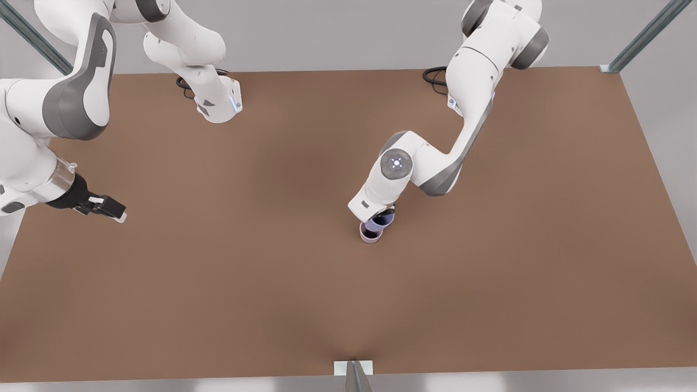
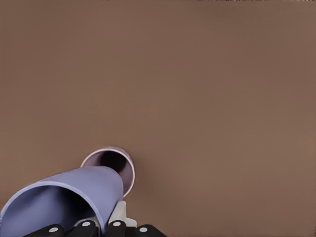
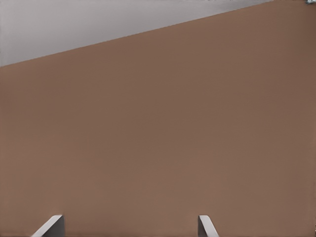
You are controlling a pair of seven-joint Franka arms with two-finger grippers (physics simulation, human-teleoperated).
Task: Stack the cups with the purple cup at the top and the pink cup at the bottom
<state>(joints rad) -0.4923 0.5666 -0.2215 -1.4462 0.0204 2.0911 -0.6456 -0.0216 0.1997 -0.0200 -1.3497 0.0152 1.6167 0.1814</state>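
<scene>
There are two cups on view, one of each colour. The pink cup (image 1: 370,233) stands upright on the brown counter (image 1: 490,283) near its middle, mouth up, so its long axis is vertical. The purple cup (image 1: 383,219) is held above it and a little behind it, tilted: in the left wrist view this cup (image 2: 69,197) lies almost on its side, its open mouth turned toward the camera and its narrow base pointing to the rim of the pink cup (image 2: 109,165), overlapping it.

The left gripper (image 1: 384,214) is at the end of the arm on the front view's right; its jaws are closed on the wall of the purple cup, near the rim.

The right gripper (image 1: 115,212) waits high over the counter at the front view's left, well apart from both cups. Its two fingertips (image 3: 52,226) stand wide apart with nothing between them
</scene>
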